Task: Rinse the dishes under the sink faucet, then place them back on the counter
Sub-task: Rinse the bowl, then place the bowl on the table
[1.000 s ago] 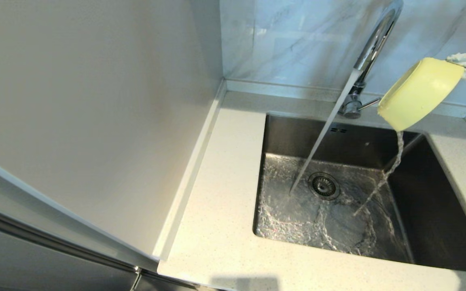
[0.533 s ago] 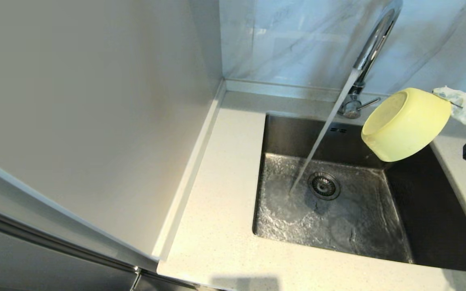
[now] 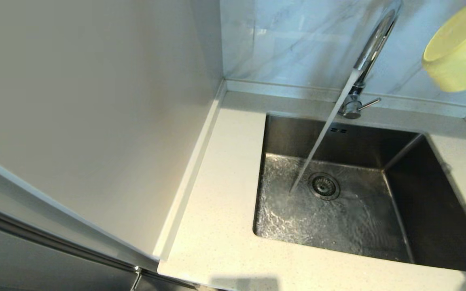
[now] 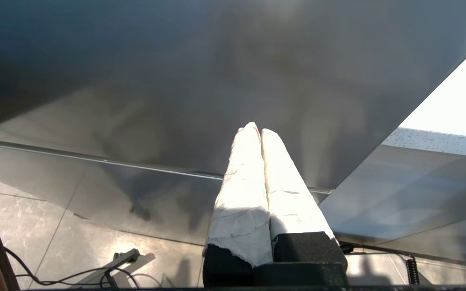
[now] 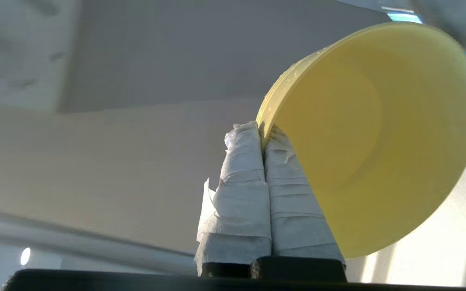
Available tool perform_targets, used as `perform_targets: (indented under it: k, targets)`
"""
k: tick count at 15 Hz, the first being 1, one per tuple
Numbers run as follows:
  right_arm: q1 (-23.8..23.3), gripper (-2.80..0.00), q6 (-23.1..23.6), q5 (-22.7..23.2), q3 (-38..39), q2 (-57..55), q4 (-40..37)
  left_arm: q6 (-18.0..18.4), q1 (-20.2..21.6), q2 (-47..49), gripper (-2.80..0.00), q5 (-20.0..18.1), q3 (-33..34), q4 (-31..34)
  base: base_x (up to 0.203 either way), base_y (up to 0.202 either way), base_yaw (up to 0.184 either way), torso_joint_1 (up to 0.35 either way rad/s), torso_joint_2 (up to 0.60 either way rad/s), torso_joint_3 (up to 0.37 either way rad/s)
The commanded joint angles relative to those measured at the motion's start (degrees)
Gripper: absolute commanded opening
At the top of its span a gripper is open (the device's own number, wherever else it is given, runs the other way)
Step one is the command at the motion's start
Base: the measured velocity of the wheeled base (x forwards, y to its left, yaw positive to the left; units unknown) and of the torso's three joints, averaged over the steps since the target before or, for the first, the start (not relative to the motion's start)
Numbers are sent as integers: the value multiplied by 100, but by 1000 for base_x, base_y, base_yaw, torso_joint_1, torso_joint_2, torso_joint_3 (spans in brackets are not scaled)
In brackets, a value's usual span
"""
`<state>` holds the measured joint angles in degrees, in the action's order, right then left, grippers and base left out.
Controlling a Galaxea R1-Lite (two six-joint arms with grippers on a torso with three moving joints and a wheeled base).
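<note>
Right gripper (image 5: 263, 139): jaws clamped together on the rim of the bowl (image 3: 459, 44), which hangs tilted at the upper right of the head frame, above the faucet (image 3: 372, 48) base and clear of the stream. Left gripper (image 4: 260, 133): jaws together, empty, parked above the level of the desk (image 3: 221, 226). Risk: a wet rim pinched at one point may slip or swing the bowl into the faucet neck. Open room: the desk strip right of the sink (image 3: 431, 226) is narrow, with a white object at the frame's right edge; the left strip is wide
</note>
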<state>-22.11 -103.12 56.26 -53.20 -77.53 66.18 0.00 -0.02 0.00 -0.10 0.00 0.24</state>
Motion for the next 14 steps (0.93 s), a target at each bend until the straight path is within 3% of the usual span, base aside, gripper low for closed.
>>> perform_targets:
  k: [1, 3, 5, 6, 8, 10, 12, 13, 14]
  targets:
    - [7, -280, 312, 64, 1010, -90, 23, 0, 2, 0, -280, 1, 0, 2, 0, 0, 0, 0, 0, 0]
    - [62, -280, 928, 101, 2156, -180, -32, 0, 2, 0, -280, 1, 0, 2, 0, 0, 0, 0, 0, 0]
    - [27, -280, 1199, 149, 2379, -167, -211, 0, 2, 0, -280, 1, 0, 2, 0, 0, 0, 0, 0, 0]
    - [-41, -280, 1288, 209, 2157, -146, -421, 0, 2, 0, -280, 1, 0, 2, 0, 0, 0, 0, 0, 0]
    - [-282, -280, 1428, 308, 965, -124, -1347, 0, 2, 0, -280, 1, 0, 2, 0, 0, 0, 0, 0, 0]
    - [-569, -280, 1564, 244, -1073, -177, -3067, 0, 2, 0, -280, 1, 0, 2, 0, 0, 0, 0, 0, 0]
    - [-791, -280, 2179, -211, -3044, -351, -5977, 0, 2, 0, -280, 1, 0, 2, 0, 0, 0, 0, 0, 0]
    - [-738, -280, 2897, -773, -3688, -446, -7718, 0, 2, 0, -280, 1, 0, 2, 0, 0, 0, 0, 0, 0]
    - [-498, -280, 4000, -1910, -4160, -537, -9242, 0, 2, 0, -280, 1, 0, 2, 0, 0, 0, 0, 0, 0]
